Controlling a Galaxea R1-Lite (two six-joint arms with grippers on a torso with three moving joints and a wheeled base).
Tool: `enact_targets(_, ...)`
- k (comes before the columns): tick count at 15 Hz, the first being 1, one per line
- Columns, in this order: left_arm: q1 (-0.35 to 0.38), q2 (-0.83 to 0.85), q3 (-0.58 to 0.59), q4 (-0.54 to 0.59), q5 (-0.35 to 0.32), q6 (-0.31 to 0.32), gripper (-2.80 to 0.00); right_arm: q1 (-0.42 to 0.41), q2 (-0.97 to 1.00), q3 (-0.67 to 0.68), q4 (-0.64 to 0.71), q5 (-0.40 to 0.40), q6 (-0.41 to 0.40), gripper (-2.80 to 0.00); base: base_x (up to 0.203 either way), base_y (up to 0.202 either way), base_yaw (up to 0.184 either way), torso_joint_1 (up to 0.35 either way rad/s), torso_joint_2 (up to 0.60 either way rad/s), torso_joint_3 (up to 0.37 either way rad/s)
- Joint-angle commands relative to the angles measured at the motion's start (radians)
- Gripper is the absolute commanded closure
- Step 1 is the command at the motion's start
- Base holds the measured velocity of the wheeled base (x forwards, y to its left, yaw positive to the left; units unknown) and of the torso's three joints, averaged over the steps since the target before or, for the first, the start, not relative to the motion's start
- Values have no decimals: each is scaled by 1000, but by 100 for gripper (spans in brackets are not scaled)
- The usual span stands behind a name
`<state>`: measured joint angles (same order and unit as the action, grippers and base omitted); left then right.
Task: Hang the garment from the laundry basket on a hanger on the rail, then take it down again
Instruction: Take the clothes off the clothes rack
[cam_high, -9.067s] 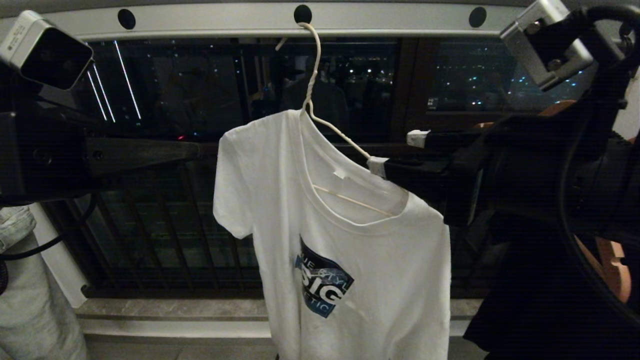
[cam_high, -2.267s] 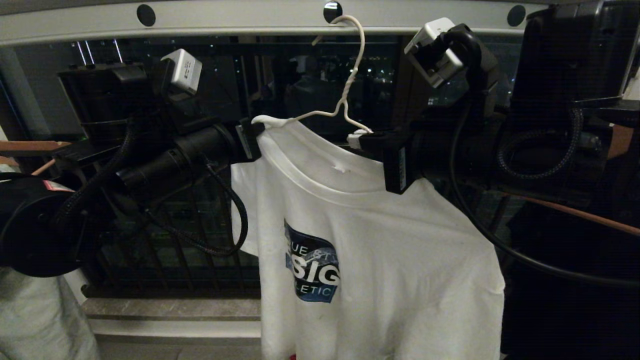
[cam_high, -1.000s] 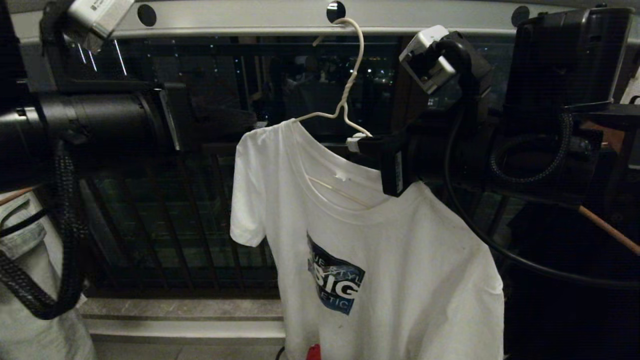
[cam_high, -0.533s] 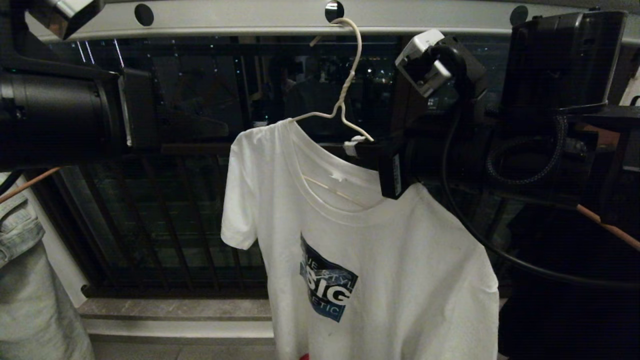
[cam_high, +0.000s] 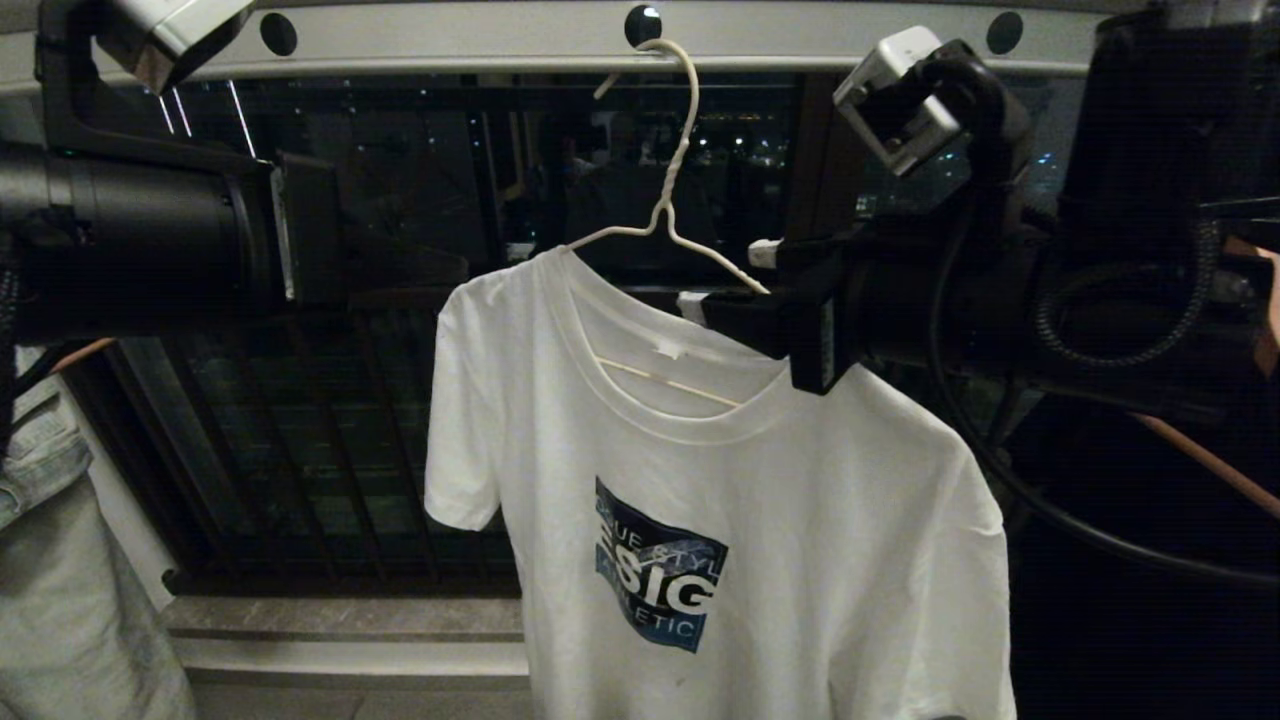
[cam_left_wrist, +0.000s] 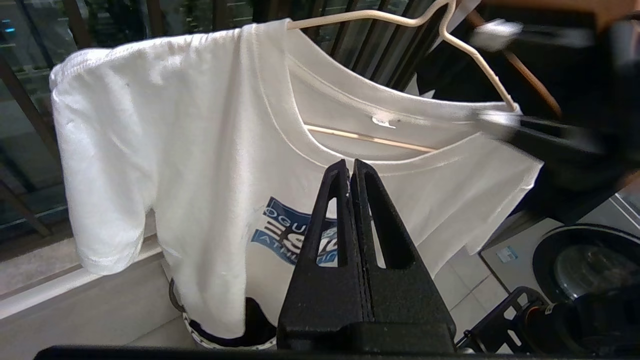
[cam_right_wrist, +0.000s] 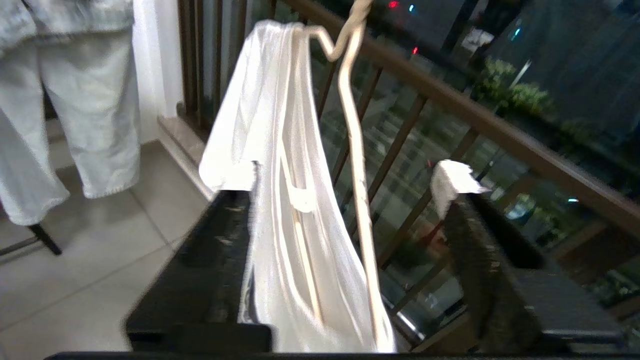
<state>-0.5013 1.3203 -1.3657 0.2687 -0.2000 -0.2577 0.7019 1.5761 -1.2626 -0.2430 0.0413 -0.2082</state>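
White T-shirt (cam_high: 740, 480) hung on wire hanger (cam_high: 670, 215), hooked in rail (cam_high: 480, 35).

Right gripper (cam_high: 735, 280) sits at the hanger's right arm, jaws spread apart either side of wire and collar, gripping nothing. Left gripper (cam_left_wrist: 350, 172) hovers clear in front of the shirt, jaws clenched empty. Pale trousers (cam_high: 60, 600) hang far left.

— What kind of place is this?

— A balcony at someone's home, used for drying clothes. It is night outside.

— How can you tell?

— A T-shirt (cam_high: 720, 480) hangs from a drying rail (cam_high: 500, 35). Behind it is a dark railing (cam_high: 330, 450), then city lights. A washing machine (cam_left_wrist: 585, 265) stands on the tiled floor (cam_right_wrist: 100, 250), and pale jeans (cam_right_wrist: 65, 100) hang nearby.
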Motion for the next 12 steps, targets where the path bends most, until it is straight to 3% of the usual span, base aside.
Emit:
enact_targets(1,0,7,1,1,-1,-2,0,1,-107,38,1,-1,-1,-280,0,0,0,0,0,0)
enact_targets(4,-2,5,4,1,-2,-1,0,1,-253,134,5,-12,-1,-280,0,0,0,0,0,0)
enact_targets(5,-3,4,6,1,-2,1,0,1,-299,177,6,-18,-2,0,0,0,0,0,0,0)
enact_targets(10,-26,-19,39,-1,-45,4,0,-41,-442,218,138,-46,7,0,0,0,0,0,0,0)
enact_targets(12,-33,-60,105,2,-47,4,0,-47,-514,226,206,-86,24,0,0,0,0,0,0,0)
